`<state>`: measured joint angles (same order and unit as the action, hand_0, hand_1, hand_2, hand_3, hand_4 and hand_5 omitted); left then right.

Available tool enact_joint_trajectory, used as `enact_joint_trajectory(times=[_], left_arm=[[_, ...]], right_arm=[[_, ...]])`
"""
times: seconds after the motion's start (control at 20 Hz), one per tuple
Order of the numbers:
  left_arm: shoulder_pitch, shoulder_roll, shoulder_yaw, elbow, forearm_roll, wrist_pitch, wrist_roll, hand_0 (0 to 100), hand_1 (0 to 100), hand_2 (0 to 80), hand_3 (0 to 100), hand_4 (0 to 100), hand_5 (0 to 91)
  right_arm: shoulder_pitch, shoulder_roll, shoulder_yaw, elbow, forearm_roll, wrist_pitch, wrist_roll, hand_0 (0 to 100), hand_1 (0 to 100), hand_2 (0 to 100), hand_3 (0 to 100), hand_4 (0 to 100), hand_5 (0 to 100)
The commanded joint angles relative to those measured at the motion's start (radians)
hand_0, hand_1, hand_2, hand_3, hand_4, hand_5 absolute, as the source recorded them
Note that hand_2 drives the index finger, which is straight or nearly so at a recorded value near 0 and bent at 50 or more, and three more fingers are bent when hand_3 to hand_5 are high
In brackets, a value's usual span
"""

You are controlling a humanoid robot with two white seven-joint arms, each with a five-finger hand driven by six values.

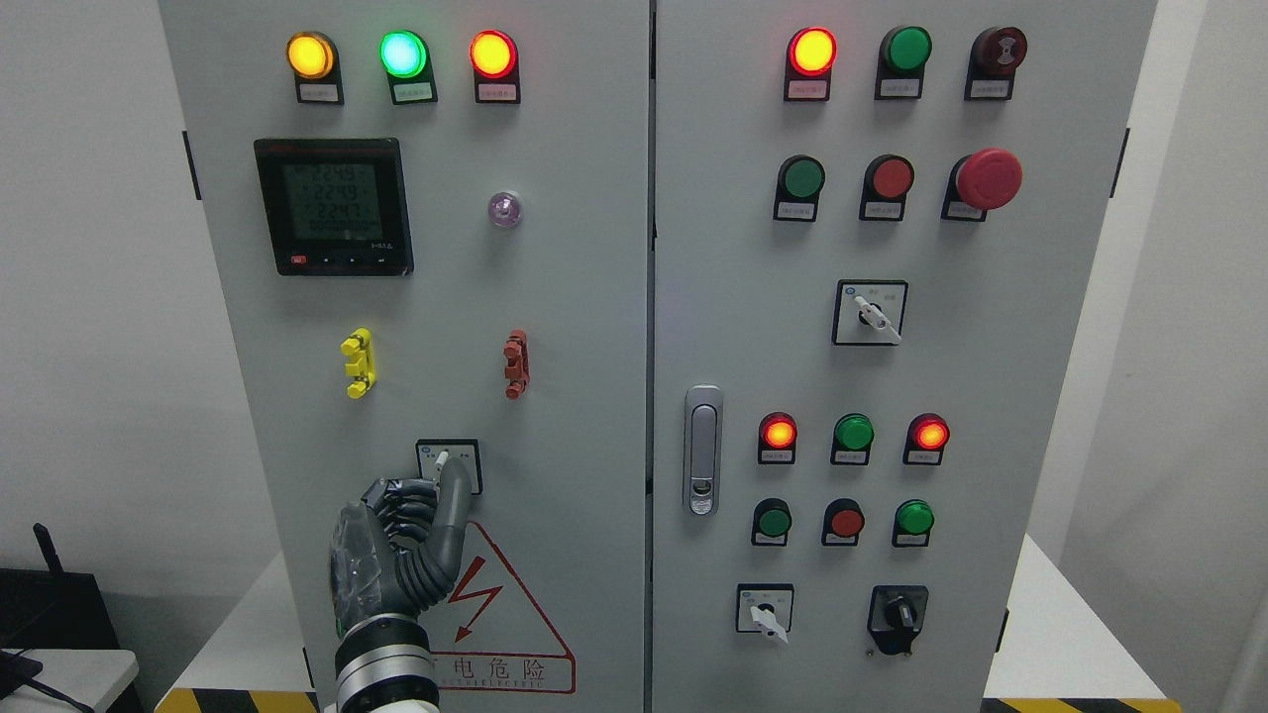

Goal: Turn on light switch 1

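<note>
Light switch 1 is a small rotary selector (448, 463) in a black-framed square plate low on the left door of the grey cabinet (575, 297). Its white knob points up and slightly to the left. My left hand (401, 545) is raised in front of the door just below the switch. One finger (454, 500) is stretched up with its tip touching the right side of the knob, and the other fingers are curled in. The hand holds nothing. My right hand is not in view.
Above the switch are a yellow clip (358, 362), a red clip (515, 363), a digital meter (333, 206) and three lit lamps. A warning triangle label (505, 614) lies under my hand. The right door has a handle (702, 451), more lamps, buttons and selectors.
</note>
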<state>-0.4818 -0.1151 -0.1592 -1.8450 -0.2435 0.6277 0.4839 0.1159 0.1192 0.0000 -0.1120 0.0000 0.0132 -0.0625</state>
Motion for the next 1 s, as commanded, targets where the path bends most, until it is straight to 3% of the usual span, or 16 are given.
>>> enact_joint_trajectory(times=[0.0,0.95], left_arm=[[-0.006,0.000,0.000,0.001,0.000,0.001,-0.001,26,37,52.3,76,79,78.7],[-0.008,0.000,0.000,0.009,0.000,0.015,-0.001,30,36,52.2,76,79,78.9]], right_arm=[[0.001,-0.001,0.017,0.000,-0.025,-0.001,0.000,12,39,0,0,0,0],[0.001,0.000,0.017,0.000,-0.025,-0.001,0.000,12,39,0,0,0,0]])
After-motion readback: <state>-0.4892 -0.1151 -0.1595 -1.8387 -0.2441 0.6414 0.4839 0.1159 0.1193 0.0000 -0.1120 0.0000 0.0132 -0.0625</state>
